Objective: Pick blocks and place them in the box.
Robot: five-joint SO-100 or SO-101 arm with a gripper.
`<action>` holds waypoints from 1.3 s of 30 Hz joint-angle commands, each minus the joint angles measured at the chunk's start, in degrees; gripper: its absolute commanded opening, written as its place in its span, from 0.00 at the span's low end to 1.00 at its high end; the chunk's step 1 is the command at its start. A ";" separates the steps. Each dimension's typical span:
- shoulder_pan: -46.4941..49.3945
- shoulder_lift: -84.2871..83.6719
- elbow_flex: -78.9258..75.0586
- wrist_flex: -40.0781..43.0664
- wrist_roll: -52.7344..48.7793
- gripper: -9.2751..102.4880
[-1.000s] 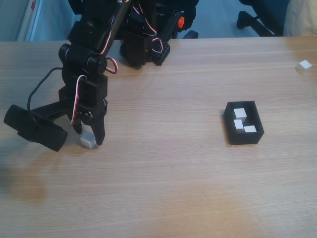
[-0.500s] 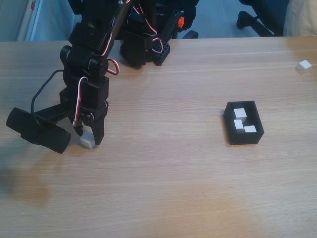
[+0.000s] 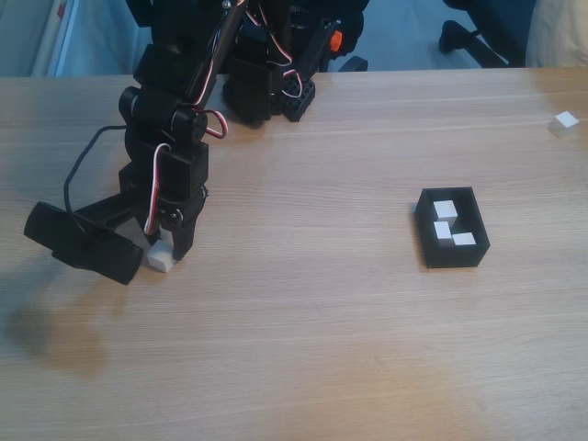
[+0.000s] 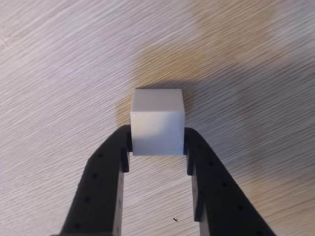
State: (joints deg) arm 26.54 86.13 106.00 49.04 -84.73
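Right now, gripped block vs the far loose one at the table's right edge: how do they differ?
The gripped block sits clamped between the tool fingers; the far block lies free on the table. In the fixed view the gripped block is left of the box, the far block up and right of it. Both are plain white cubes.

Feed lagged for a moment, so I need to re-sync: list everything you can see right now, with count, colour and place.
held block: one, white, between the gripper fingers at the table's left in the fixed view
boxed blocks: three, white, inside the box
loose block: one, white, far right edge of the table
box: one, black, open-topped, right of centre on the table
table: one, light wood
chair base: black, behind the table, top right
arm: one, black with red and white wires, left side
wrist camera: one, black, left of the gripper
gripper: one, black, shut on the held block
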 commanded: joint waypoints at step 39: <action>-67.85 38.67 2.64 19.42 20.57 0.08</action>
State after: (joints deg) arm -36.74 124.80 110.65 71.02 -65.92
